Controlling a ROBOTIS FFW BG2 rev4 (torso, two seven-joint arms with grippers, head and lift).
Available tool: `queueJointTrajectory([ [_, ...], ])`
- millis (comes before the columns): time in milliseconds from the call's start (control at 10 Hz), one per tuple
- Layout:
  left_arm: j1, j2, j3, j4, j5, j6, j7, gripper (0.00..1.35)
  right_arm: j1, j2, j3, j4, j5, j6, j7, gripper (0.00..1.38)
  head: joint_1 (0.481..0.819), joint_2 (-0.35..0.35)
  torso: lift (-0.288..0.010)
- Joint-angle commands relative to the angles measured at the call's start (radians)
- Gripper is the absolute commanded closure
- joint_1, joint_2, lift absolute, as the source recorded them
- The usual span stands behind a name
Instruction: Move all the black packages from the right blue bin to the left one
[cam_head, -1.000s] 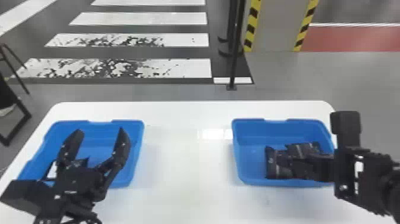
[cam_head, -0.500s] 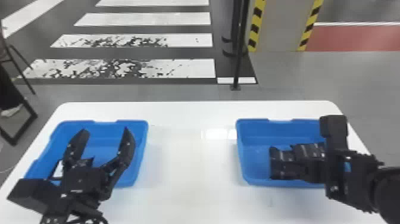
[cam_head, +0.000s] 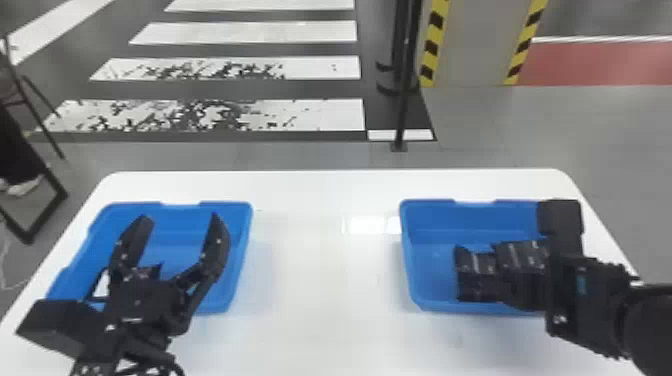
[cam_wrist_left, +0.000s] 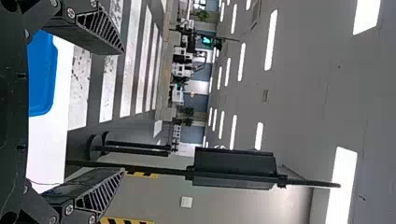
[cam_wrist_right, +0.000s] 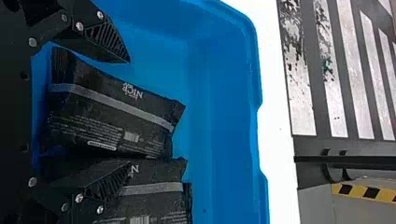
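Jaws wide on left gripper (cam_head: 180, 216) and right gripper (cam_head: 527, 287), two blue bins (cam_head: 450, 220), at least two black packages (cam_wrist_right: 112, 109)

A white table (cam_head: 320, 320) carries two blue bins (cam_head: 245, 220), set apart.

The left pincer (cam_head: 180, 216) holds its two black fingers (cam_wrist_left: 93, 32) well apart. Beyond them, part of a blue bin (cam_wrist_left: 41, 77) sits on the white counter (cam_wrist_left: 49, 158). Past the counter lie white floor stripes (cam_wrist_left: 128, 70), a slim black post (cam_wrist_left: 154, 171) and yellow-and-black tape (cam_wrist_left: 126, 221). Long bright lights (cam_wrist_left: 344, 182) line the grey ceiling (cam_wrist_left: 308, 102).
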Motion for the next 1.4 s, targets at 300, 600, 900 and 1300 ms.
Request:
queueJointTrajectory([
  [300,-0.002,0.002,0.0,0.0,-0.005,-0.009,0.0,0.16,-0.018,0.0,0.002,0.066,-0.049,0.018,0.002,0.62,0.695,0.035,-0.132],
  [600,-0.002,0.003,-0.002,0.0,-0.007,-0.014,0.0,0.16,-0.008,-0.003,0.02,0.012,-0.079,-0.014,0.003,1.11,0.695,0.051,-0.132],
  [900,-0.002,0.005,-0.004,0.0,-0.001,-0.026,0.001,0.16,0.026,-0.006,0.02,-0.005,-0.085,-0.149,0.049,1.11,0.695,0.07,-0.132],
  [1300,-0.007,0.02,-0.076,0.0,0.177,-0.046,0.0,0.15,0.051,-0.018,0.028,0.031,-0.187,-0.493,0.305,1.11,0.695,0.102,-0.132],
])
